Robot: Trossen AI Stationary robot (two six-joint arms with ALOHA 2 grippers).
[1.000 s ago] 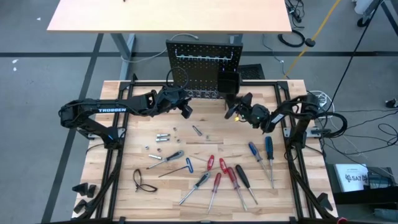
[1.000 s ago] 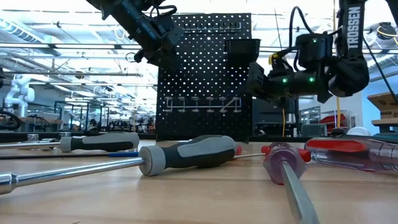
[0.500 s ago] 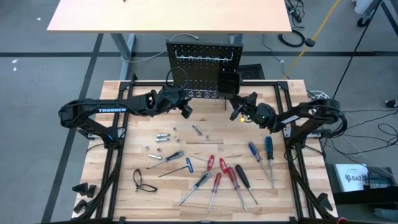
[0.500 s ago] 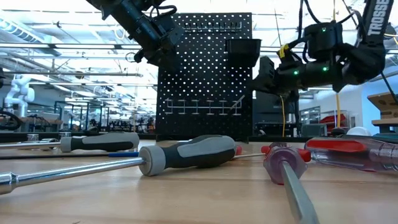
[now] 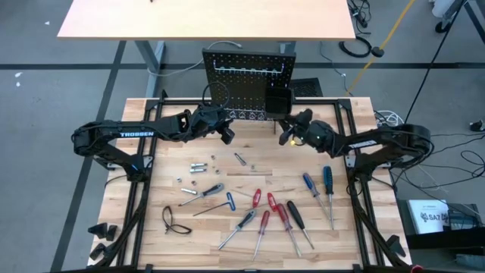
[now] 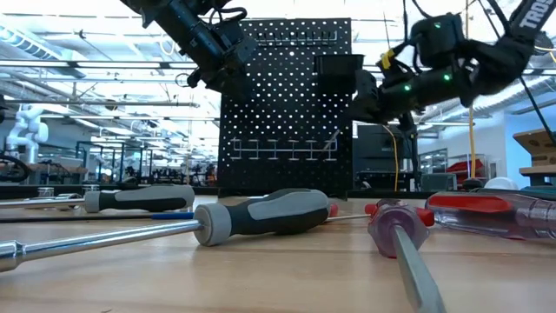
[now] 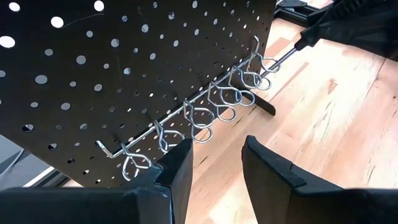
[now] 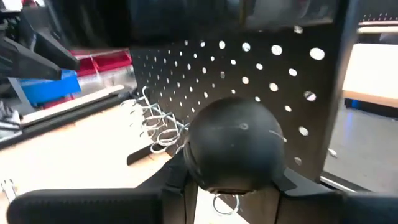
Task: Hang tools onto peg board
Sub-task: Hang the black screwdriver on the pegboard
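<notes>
Meanwhile the right gripper [image 5: 289,133], clamped on a black-handled screwdriver [image 8: 235,144], had turned slightly over the last second, keeping its shaft near the silver hook rail [image 7: 211,102] low on the peg board [image 5: 248,76]. Insertion looked imminent. The left gripper [image 5: 225,133] hovered empty, half open.

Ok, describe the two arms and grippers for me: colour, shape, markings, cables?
Both arms are dark, jointed links. The left arm carries white TROSSEN lettering along one link; the right arm has loose black cables by its base. The left gripper ends in two flat, black, wedge-shaped fingers. The right gripper is black too, with small green lights glowing on the wrist behind it.
</notes>
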